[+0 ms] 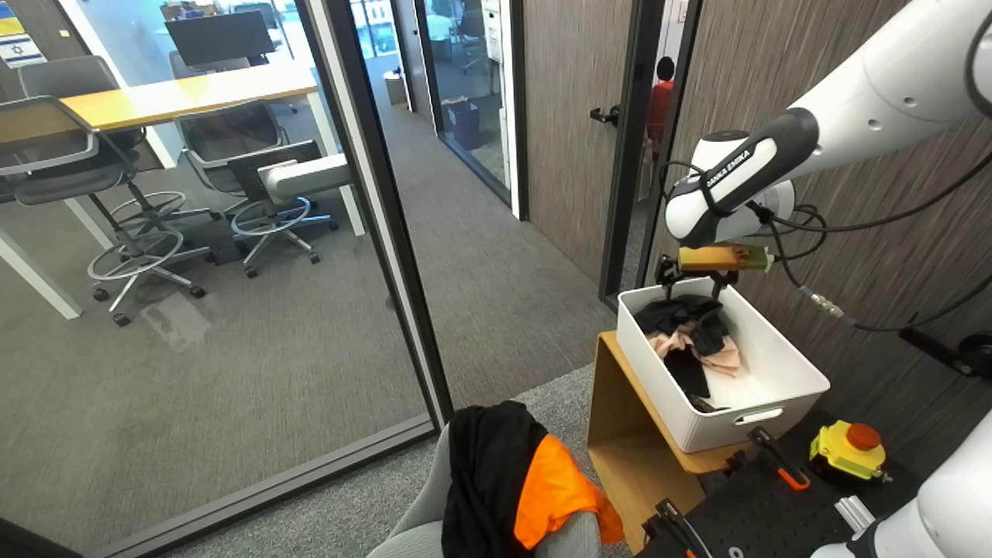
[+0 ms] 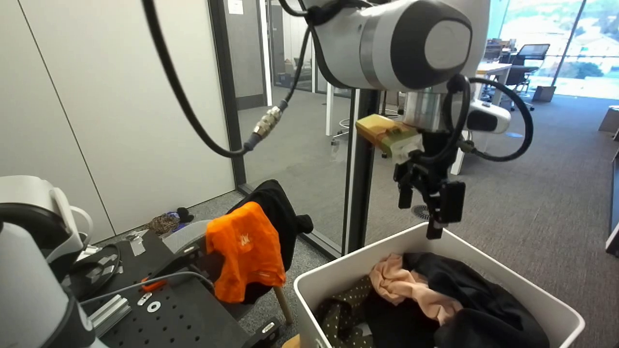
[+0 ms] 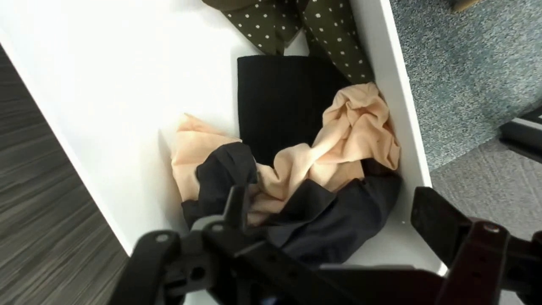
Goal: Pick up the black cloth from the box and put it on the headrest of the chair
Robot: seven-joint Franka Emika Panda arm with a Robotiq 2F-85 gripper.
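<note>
As I look in from afar, my claw (image 3: 330, 195) hangs over one end of the white box (image 1: 713, 434), its fingers (image 3: 438, 216) spread wide. Crumpled black cloth (image 3: 334, 224) lies inside, at five o'clock in the wrist view, partly over a peach cloth (image 3: 296, 164); a flatter black piece (image 3: 279, 101) shows at twelve o'clock, beside a polka-dot cloth (image 3: 338, 42), and I cannot tell whether the two black parts are one. In an exterior view, the box sits at four o'clock on a wooden bench (image 1: 632, 442); the chair (image 1: 573, 539), at six o'clock, bears black fabric (image 1: 484, 473) and an orange cloth (image 1: 559, 496).
</note>
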